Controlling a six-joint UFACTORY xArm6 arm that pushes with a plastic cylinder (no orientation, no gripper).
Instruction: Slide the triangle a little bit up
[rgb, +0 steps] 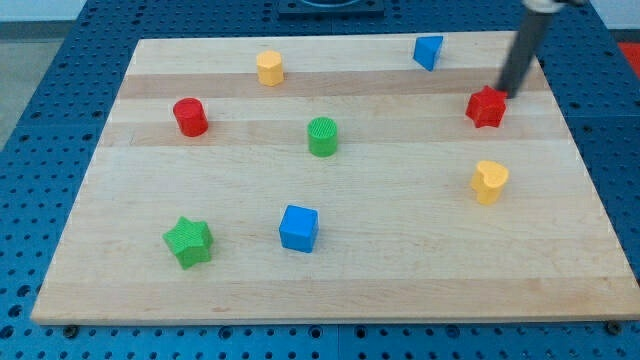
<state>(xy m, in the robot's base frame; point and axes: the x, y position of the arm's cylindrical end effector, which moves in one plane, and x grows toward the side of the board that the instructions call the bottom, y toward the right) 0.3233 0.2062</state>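
Wooden surface (330, 285) on a blue perforated bench (40, 120), eight small blocks spread across it.

Blue triangle (428, 51) close to the far edge, right of centre, well apart from the other blocks. Yellow hexagon-like block (269, 67) also near the far edge, left of centre. Red cylinder (190, 117) toward the left edge, in the upper half. Green cylinder (322, 137) about mid-surface. Red star-like block (486, 107) near the right edge, upper half. Yellow heart (489, 182) below it, still by the right edge. Blue cube (299, 228) toward the near edge, slightly left of centre. Green star (188, 242) near the near-left corner.

Dark rod slanting down from the view's top right, my tip (503, 93) just at the upper right side of the red star-like block, touching or nearly so; cannot tell which. Tip lower than and to the right of the blue triangle, apart from it, with bare wood between.

No hand on this arm, only the rod; nothing grasped.
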